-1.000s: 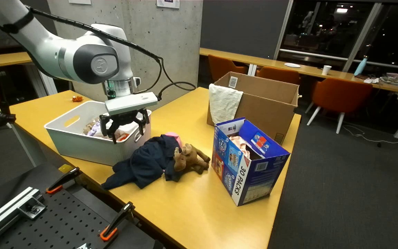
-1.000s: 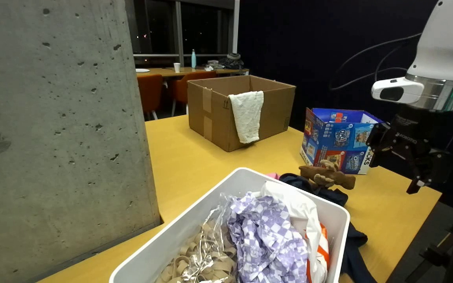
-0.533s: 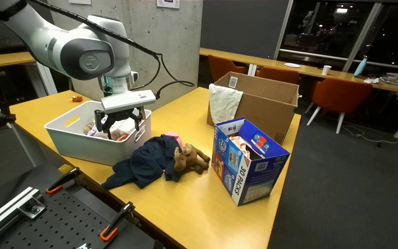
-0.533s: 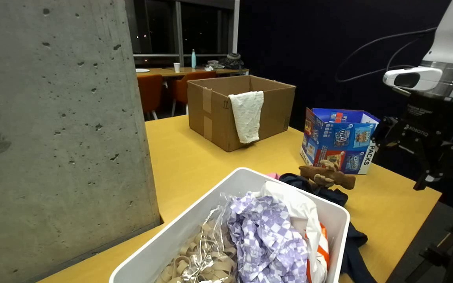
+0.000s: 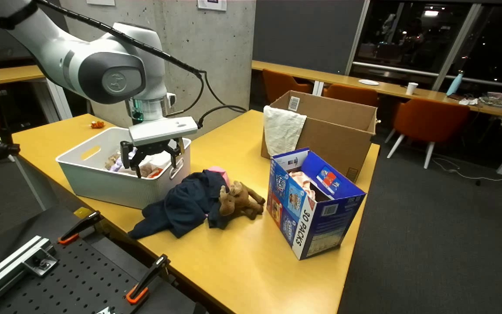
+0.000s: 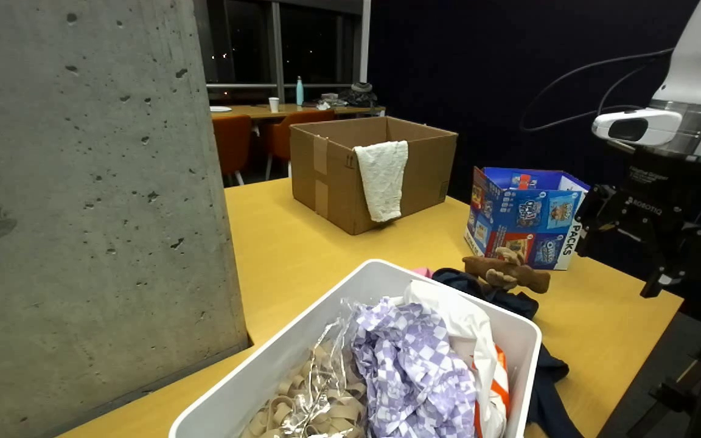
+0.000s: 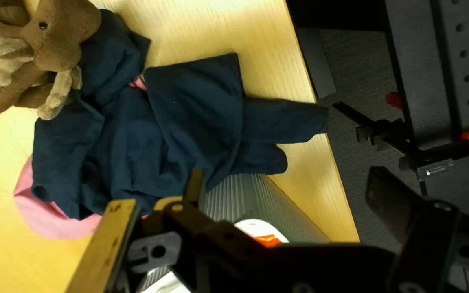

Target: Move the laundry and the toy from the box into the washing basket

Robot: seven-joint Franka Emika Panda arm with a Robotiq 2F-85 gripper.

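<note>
Gripper (image 5: 157, 170) gapes, empty; in an exterior view, moose toy (image 5: 243, 202) overlaps navy cloth (image 5: 185, 202) at right: lifting cloth could tumble toy.

This looks part office, part robotics lab. Orange chairs (image 5: 434, 122) stand along a counter (image 5: 389, 90) beneath dark windows (image 5: 401, 48), and a cup (image 5: 411, 88) and a bottle (image 5: 455, 83) rest on it. Sheets (image 5: 212, 4) hang on bare concrete (image 5: 216, 48). A robot arm (image 5: 111, 80), plus a perforated board (image 5: 81, 272) with clamps (image 5: 150, 275) and a metal rail (image 5: 7, 267) beside the table (image 5: 255, 270), shows the lab side.
</note>
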